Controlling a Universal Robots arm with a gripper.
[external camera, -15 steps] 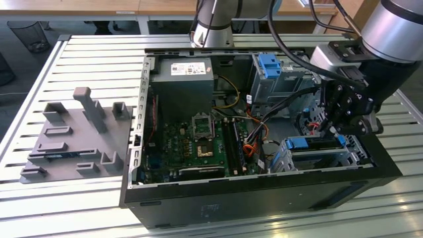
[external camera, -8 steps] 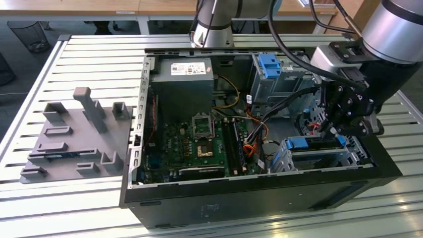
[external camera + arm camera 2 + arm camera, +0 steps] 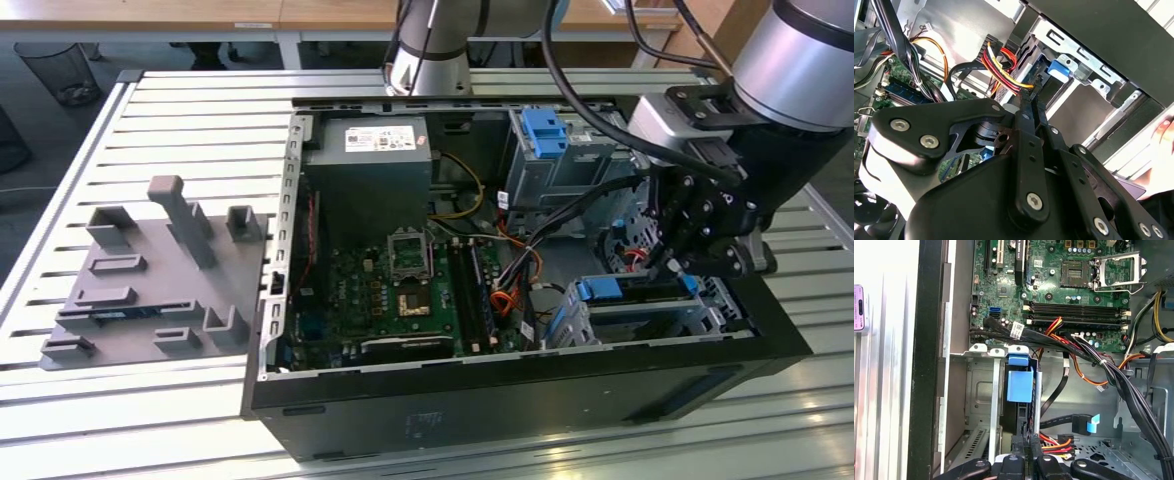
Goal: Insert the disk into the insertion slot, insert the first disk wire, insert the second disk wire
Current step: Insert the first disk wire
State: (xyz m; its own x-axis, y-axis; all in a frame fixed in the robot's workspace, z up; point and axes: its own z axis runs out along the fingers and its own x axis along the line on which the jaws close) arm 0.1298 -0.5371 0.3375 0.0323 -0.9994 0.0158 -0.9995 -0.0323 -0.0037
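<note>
Keeping the push square and level matters: the closed pincer point(image 3: 663, 270) holds the black plug of the coloured wires at the end of the blue-framed disk point(image 3: 623, 289), already in the insertion slot point(image 3: 661, 322), lower right of the exterior view.

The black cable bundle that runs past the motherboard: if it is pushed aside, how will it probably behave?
The black cable bundle probably bends easily, since it curves loosely through the case. A white tie binds it, so its strands would likely shift together. Being thick, it may spring back somewhat.
</note>
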